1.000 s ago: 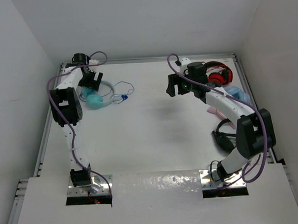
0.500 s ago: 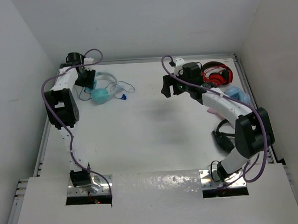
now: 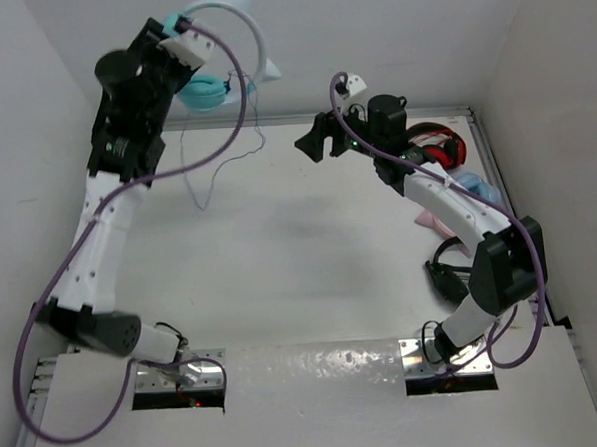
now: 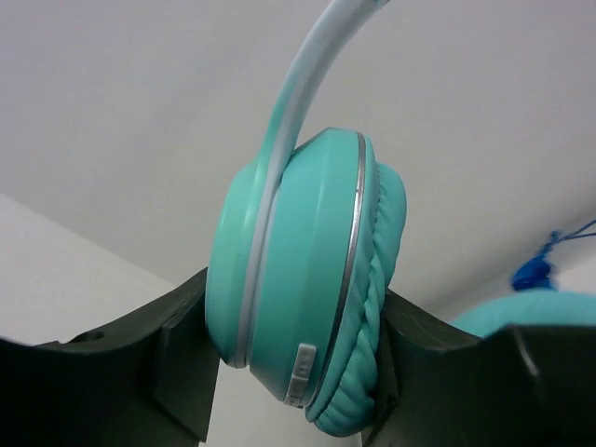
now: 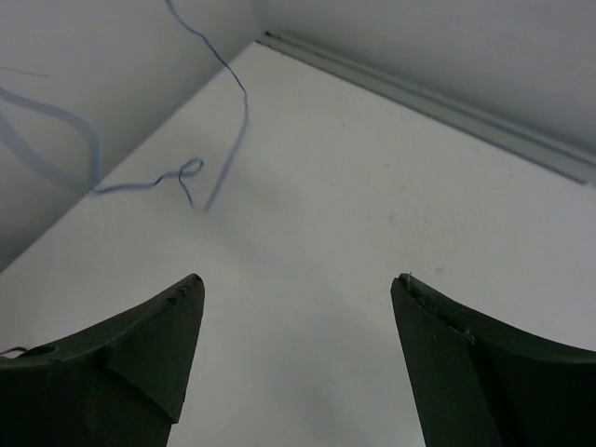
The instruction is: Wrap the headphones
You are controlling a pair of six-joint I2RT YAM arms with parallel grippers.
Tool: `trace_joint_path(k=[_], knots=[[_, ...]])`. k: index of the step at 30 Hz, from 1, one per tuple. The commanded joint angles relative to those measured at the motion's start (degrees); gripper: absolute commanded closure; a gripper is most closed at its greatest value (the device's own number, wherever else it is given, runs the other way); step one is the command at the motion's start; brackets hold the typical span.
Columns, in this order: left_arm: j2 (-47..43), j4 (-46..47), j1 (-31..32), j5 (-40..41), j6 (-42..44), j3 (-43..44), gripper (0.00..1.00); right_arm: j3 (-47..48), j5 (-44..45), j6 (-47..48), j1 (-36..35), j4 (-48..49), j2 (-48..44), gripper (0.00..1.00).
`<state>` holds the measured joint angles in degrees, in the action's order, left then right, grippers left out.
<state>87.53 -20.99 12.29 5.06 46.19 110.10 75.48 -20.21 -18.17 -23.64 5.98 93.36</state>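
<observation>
The headphones hang high over the far left of the table in the top view. One teal ear cup [image 4: 298, 279] is clamped between the fingers of my left gripper [image 4: 293, 345] [image 3: 173, 30]. The pale headband [image 3: 240, 31] arches to the right, and the second ear cup [image 3: 206, 91] hangs below it. A thin dark cable [image 3: 202, 188] trails down to the tabletop, and the blue plug [image 4: 533, 273] shows beside the second cup. My right gripper [image 3: 314, 143] [image 5: 298, 298] hovers open over the far middle of the table, nothing between its fingers, with the cable [image 5: 233, 121] ahead of it.
Red headphones [image 3: 437, 151] and paler blue headphones [image 3: 472, 184] lie at the far right, behind my right arm. A black object [image 3: 446, 276] sits near the right edge. White walls close in the table on three sides.
My left gripper shut on the ear cup and the arm rose, lifting the headphones off the table so the cable dangles. My right gripper moved a little left and farther back.
</observation>
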Motion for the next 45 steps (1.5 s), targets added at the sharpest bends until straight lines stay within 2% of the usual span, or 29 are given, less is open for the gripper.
trace_joint_path(k=[1,2,3,4,5,6,7,8,9,10,11,14,17,19,23,26,28,32,35,36,37,39,41,45], knots=[[-5.85,18.92,2.28,8.47,16.12,-21.29,1.0,0.99,-3.88,-0.11,0.08,8.77,-4.76,0.18],[-10.05,26.63,2.64,10.22,22.65,-29.69,1.0,-0.93,-3.7,0.33,0.08,10.09,-6.16,0.17],[-12.01,43.85,2.82,11.1,33.15,-37.43,1.0,-1.91,-3.79,0.59,0.0,12.28,-6.61,0.17],[-13.25,50.89,3.34,11.37,35.78,-48.82,1.0,-2.96,-4.22,0.68,0.08,12.74,-6.87,0.16],[-14.74,54.62,4.22,13.46,35.72,-50.32,1.0,-3.06,-4.84,0.77,0.08,12.83,-6.96,0.16],[-14.84,46.04,5.27,15.31,27.45,-48.51,1.0,-3.15,-7.28,0.77,0.08,12.57,-6.88,0.16],[-13.01,37.25,5.72,15.85,20.15,-37.88,1.0,-3.5,-8.61,0.77,0.0,12.65,-6.96,0.17],[-11.17,22.81,5.37,16.73,6.07,-31.51,1.0,-3.85,-9.84,0.77,-0.09,13.53,-7.23,0.17],[-7.41,18.23,5.28,18.48,1.4,-23.7,1.0,-4.72,-9.76,0.68,-0.09,13.97,-7.32,0.18],[-6.5,16.09,5.37,21.19,-1.6,-21.71,1.0,-5.17,-9.42,0.42,-0.09,14.5,-7.58,0.18],[-6.14,14.07,5.37,21.48,-6.68,-20.82,1.0,-5.43,-8.63,0.59,-0.09,15.02,-8.02,0.18],[-7.28,11.61,5.46,21.22,-13.99,-21.86,1.0,-5.7,-8.09,0.86,-0.09,15.9,-7.59,0.18],[-7.19,7.9,5.63,19.9,-18.94,-21.25,1.0,-5.0,-7.48,-3.78,-0.27,19.32,-5.57,0.18],[-6.93,7.64,5.72,22.27,-22.35,-21.42,1.0,-4.21,-4.77,-9.23,-1.14,21.96,-3.99,0.18],[-7.37,6.84,5.81,22.63,-25.54,-22.03,1.0,0.44,3.76,-12.85,-4.04,22.23,0.67,0.19],[-7.55,5.7,5.81,21.75,-26.33,-21.78,1.0,3.87,-4.02,-12.68,-4.75,25.65,6.47,0.14],[-7.55,4.91,5.9,21.13,-26.94,-21.42,1.0,4.15,-10.6,-11.98,-5.1,28.98,10.34,0.16],[-7.55,4.56,5.9,20.52,-27.03,-20.72,1.0,4.93,-14.94,-5.39,-6.77,29.53,14.03,0.18],[-7.37,4.03,5.9,20.6,-26.6,-19.93,1.0,8.7,-17.94,-5.64,-7.03,25.58,17.37,0.32],[-7.37,4.12,5.9,20.78,-26.42,-19.84,1.0,8.98,-18.02,-6.69,-7.04,25.23,17.99,0.47],[-7.28,3.94,5.9,20.87,-26.33,-19.67,1.0,8.98,-19.16,-7.39,-7.04,26.01,18.52,0.54],[-7.28,4.03,5.9,21.13,-26.16,-19.75,1.0,8.46,-21.09,-9.77,-7.21,29.07,18.79,0.62],[-7.19,4.12,5.9,21.48,-25.98,-19.93,1.0,8.28,-23.65,-11.52,-7.74,29.97,18.96,0.6],[-7.19,4.29,5.9,21.57,-25.19,-20.63,1.0,5.91,-19.53,-9.34,-8.62,29.0,16.77,0.9]])
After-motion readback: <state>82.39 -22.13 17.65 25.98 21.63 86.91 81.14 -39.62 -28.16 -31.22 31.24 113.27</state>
